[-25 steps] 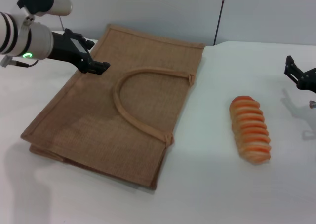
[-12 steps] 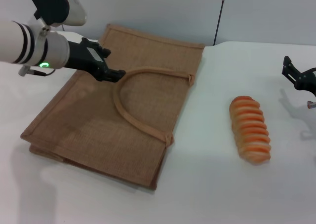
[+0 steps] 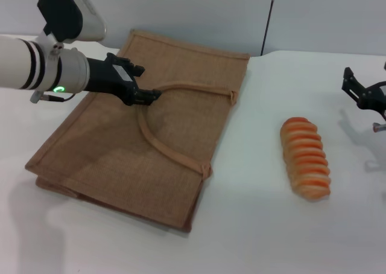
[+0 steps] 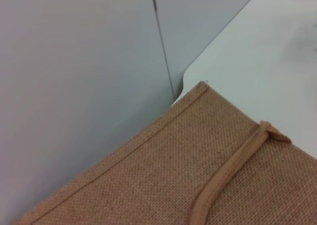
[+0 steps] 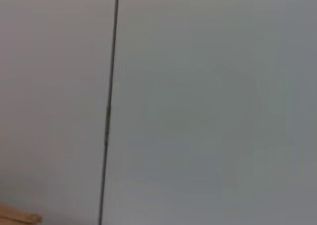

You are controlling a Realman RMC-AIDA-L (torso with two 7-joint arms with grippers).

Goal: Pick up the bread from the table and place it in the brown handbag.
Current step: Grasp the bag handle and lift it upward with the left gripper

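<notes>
The bread [image 3: 306, 159], an orange-tan ridged loaf, lies on the white table [image 3: 259, 226] at the right. The brown handbag [image 3: 120, 147] lies flat at the left, its arched strap handle [image 3: 181, 87] on top. My left gripper [image 3: 145, 82] is open over the bag's upper part, one fingertip [image 3: 152, 96] at the handle's arch. The left wrist view shows the bag's far corner [image 4: 163, 185] and its handle [image 4: 228, 170]. My right gripper [image 3: 360, 88] is open and empty at the table's right edge, behind and to the right of the bread.
A grey wall [image 3: 199, 14] with a vertical seam stands just behind the bag. The right wrist view shows almost only this wall [image 5: 198, 106]. Bare white tabletop lies between the bag and the bread and along the front.
My left gripper has moved right and slightly forward across the bag, from its left edge to the handle's arch. My right gripper has shifted slightly left. The bread and bag have not moved.
</notes>
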